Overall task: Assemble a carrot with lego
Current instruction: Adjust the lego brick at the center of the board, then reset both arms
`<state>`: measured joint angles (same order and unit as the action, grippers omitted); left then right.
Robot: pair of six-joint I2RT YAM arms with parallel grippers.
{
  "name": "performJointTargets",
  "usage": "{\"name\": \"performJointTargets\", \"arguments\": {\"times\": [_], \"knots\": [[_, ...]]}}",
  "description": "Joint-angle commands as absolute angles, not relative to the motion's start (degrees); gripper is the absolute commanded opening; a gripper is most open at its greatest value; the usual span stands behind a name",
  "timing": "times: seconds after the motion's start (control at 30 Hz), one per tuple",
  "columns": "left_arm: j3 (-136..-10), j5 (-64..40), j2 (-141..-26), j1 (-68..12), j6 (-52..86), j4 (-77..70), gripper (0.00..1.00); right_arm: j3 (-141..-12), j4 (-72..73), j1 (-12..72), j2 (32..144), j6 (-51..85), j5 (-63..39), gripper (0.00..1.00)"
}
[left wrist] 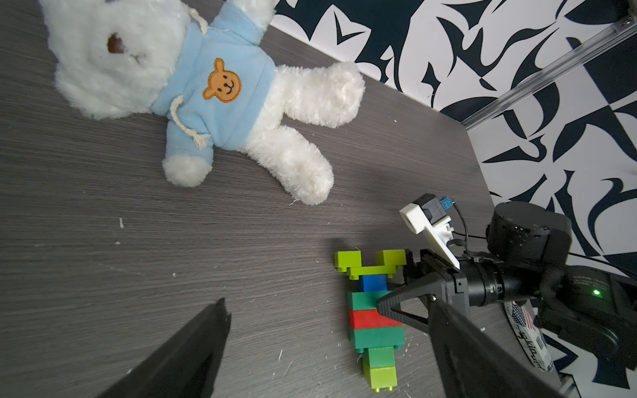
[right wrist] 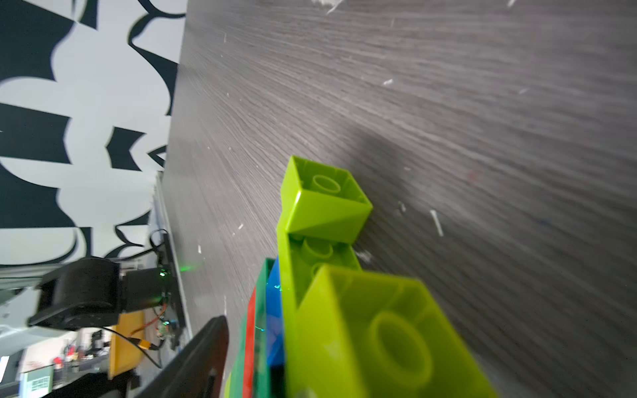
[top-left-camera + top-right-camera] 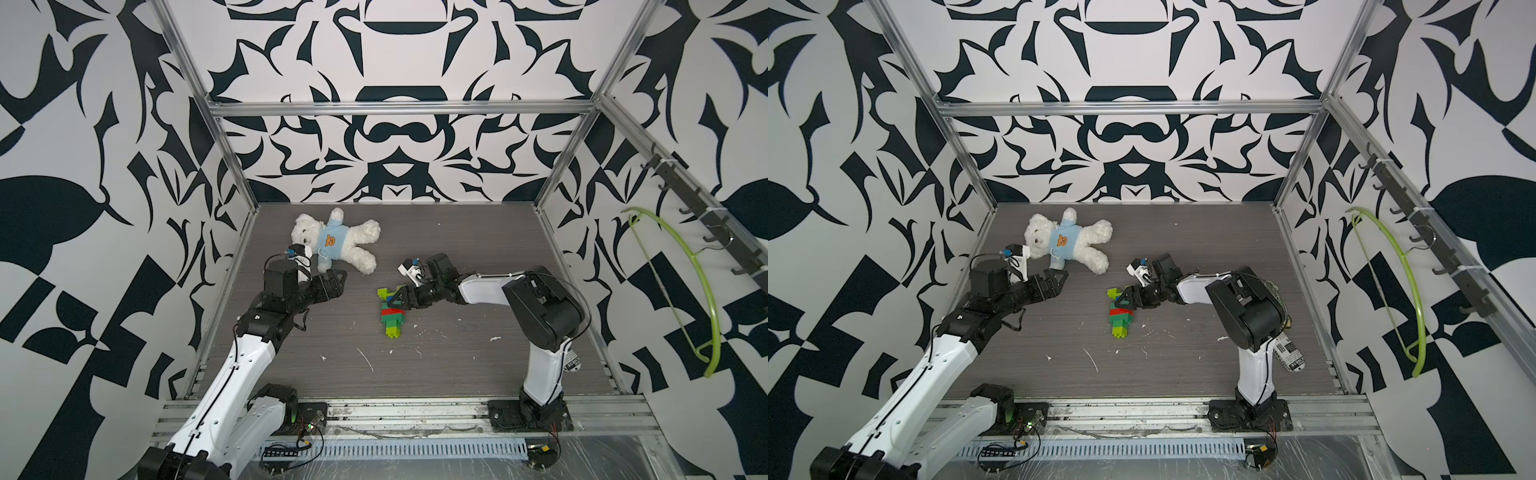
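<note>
Plastic carrot (image 3: pixel 392 322) lies flat, frame centre. Right gripper (image 3: pixel 400 297) jaws apart by its upper bricks; left gripper (image 3: pixel 334 282) spread wide, well apart. Probably light, rigid, slick; weak blue neck, so grip dark-green body.

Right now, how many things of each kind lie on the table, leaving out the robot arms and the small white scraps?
teddy bear: 1
lego carrot: 1, all its bricks joined; no loose brick shows
printed trinket beside the right arm's base: 1
Total: 3
</note>
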<state>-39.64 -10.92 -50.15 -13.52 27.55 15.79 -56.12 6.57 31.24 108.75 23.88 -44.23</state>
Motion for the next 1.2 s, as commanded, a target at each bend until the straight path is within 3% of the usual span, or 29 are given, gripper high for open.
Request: {"name": "performJointTargets", "arguments": {"times": [0.0,0.17,0.27,0.4,0.47,0.7,0.87,1.03,1.1,1.17], "knots": [[-40.4,-9.6,-48.6,-13.5,26.7,18.3,0.98,-56.3,-3.6,29.8,104.2,20.5,-38.8,0.86],[-38.5,3.0,-45.8,-13.5,27.4,17.6,0.99,-55.2,-16.4,24.7,92.7,14.6,-30.5,0.91],[-34.4,15.3,-42.5,-13.5,24.7,12.3,0.99,-56.4,-22.1,22.7,82.6,9.0,-18.0,0.91],[-23.0,28.1,-41.2,-13.5,13.1,-9.1,0.99,-53.7,-15.5,21.7,75.1,0.2,6.4,0.97],[-19.0,30.9,-45.5,-13.4,7.4,-19.8,0.99,-49.3,-7.3,18.6,74.1,-1.4,12.8,0.98],[-17.1,21.0,-71.7,-10.9,-0.2,-42.0,0.99,-26.8,32.5,7.6,75.2,-3.2,8.9,0.99],[-21.0,15.8,-80.7,-8.0,-1.1,-45.6,0.99,-23.2,39.7,6.5,80.3,-2.2,9.7,0.98],[-20.0,10.1,-90.5,-4.0,0.6,-57.6,0.99,-17.1,59.7,6.1,90.0,-2.7,9.7,0.99],[-22.2,7.8,-87.7,-2.4,2.9,-48.1,0.99,-20.6,49.9,5.4,88.2,-1.2,9.0,0.99],[-20.7,8.0,-89.8,-2.3,2.3,-54.8,0.99,-21.4,49.1,3.7,88.9,0.1,8.2,0.99]]}}
